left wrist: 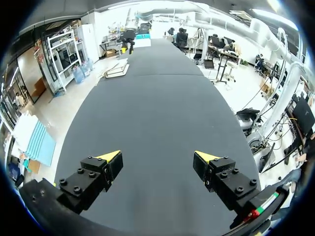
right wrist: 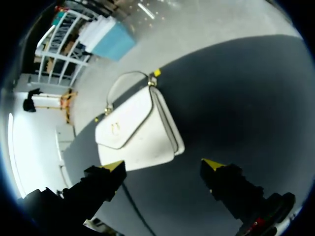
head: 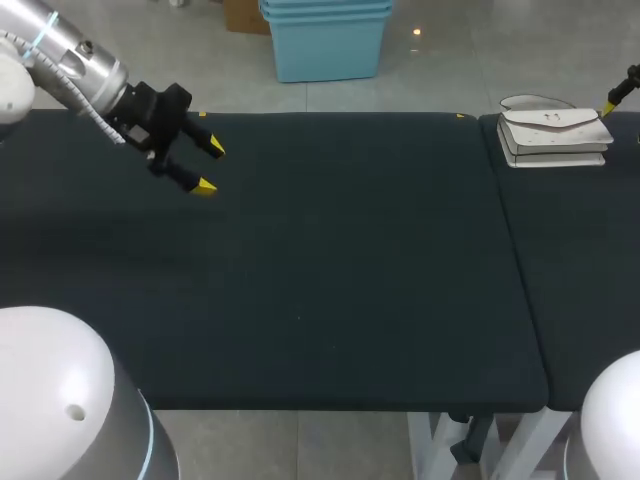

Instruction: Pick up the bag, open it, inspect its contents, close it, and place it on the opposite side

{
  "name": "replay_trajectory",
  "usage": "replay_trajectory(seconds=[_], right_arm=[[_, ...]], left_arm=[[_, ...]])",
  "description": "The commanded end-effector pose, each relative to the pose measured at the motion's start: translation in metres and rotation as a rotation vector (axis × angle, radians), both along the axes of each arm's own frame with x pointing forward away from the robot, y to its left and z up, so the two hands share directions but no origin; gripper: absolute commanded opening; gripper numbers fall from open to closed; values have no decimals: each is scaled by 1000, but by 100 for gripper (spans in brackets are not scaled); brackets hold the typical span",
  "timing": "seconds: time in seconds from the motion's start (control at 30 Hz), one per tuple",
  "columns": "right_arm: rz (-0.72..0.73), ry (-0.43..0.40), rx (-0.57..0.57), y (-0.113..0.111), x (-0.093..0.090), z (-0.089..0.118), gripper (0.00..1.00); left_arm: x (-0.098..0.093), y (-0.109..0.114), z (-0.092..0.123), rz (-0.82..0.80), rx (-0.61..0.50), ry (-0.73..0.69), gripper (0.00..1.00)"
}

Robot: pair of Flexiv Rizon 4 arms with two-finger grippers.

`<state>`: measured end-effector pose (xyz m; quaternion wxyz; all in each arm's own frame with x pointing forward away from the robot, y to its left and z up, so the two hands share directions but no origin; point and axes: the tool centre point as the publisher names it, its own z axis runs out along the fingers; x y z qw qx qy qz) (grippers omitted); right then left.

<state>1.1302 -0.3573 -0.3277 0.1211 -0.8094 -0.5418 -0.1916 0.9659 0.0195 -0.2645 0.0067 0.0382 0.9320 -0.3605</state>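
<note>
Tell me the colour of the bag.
The bag is white; the right wrist view shows it best.

Low centre of the frame, the left gripper (left wrist: 158, 157) hangs over the black table (left wrist: 162, 98), yellow-tipped fingers spread wide, nothing between them. Upper left of centre, far off, lies something pale and flat, possibly the bag (left wrist: 117, 71).

The bag (head: 553, 130) lies in your way at the table's (head: 330, 300) far right corner. Your left gripper (head: 211, 168), fingers apart, hangs over the far left. Between the two, and along the whole near edge, you have room to pass.
</note>
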Motion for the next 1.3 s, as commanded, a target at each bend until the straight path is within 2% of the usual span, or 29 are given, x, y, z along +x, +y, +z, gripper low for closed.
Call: replay_trajectory(seconds=[0.03,0.5,0.73,0.87,0.97,1.13,1.3], right_arm=[[22,17,29,-8,12,-9,100],[48,28,101,-10,43,-35,100],[79,35,110,-10,59,-40,100],[96,42,117,-7,63,-42,75],[110,54,126,-5,65,-46,64],[133,82,138,-3,67,-53,51],[152,102,154,-1,67,-58,42]], left_arm=[[1,0,-1,-2,-4,0,100],[1,0,-1,-2,-4,0,100],[1,0,-1,-2,-4,0,100],[1,0,-1,-2,-4,0,100],[1,0,-1,-2,-4,0,100],[1,0,-1,-2,-4,0,100],[1,0,-1,-2,-4,0,100]])
